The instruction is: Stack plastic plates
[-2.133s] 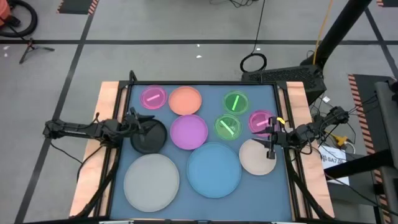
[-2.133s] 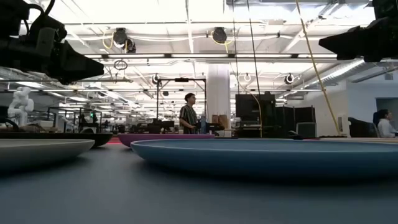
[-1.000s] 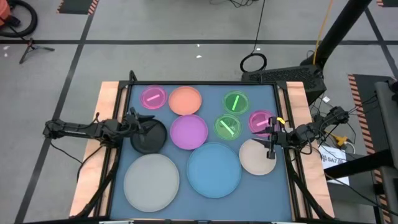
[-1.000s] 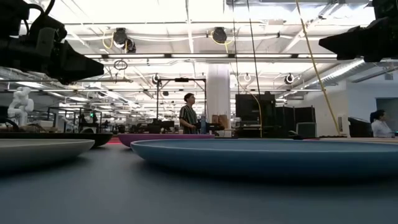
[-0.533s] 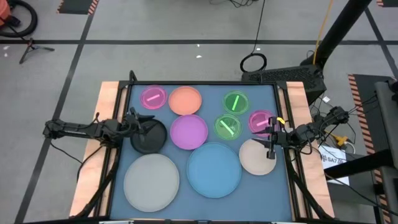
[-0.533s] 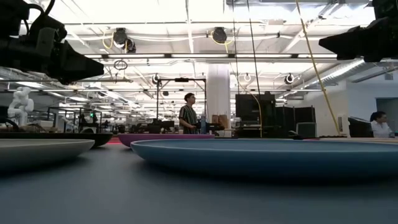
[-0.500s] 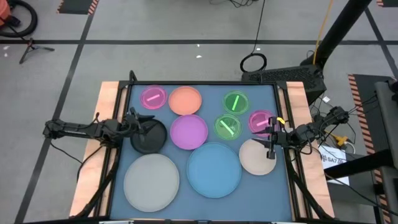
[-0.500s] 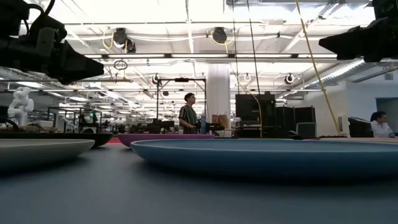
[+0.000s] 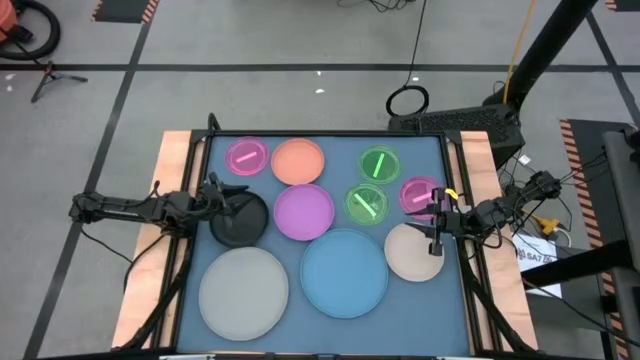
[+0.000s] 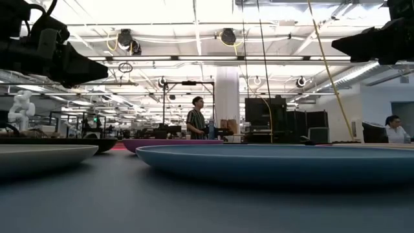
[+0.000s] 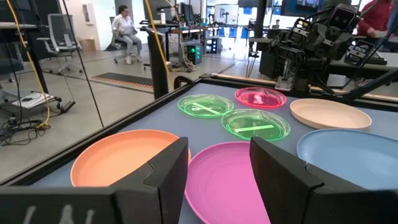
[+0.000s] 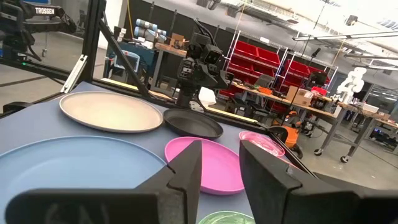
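The blue-grey table (image 9: 320,155) carries the plastic plates (image 9: 303,212) spread out singly, none stacked; a person (image 10: 195,119) stands in the workshop beyond. The left gripper (image 9: 228,197) hovers part-open and empty over the black plate (image 9: 240,222). The right gripper (image 9: 436,222), part-open and empty, hangs above the beige plate (image 9: 410,254).

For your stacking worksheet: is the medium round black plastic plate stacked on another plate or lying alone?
Lying alone. The round black plastic plate sits directly on the blue table, overlapping no other plate.
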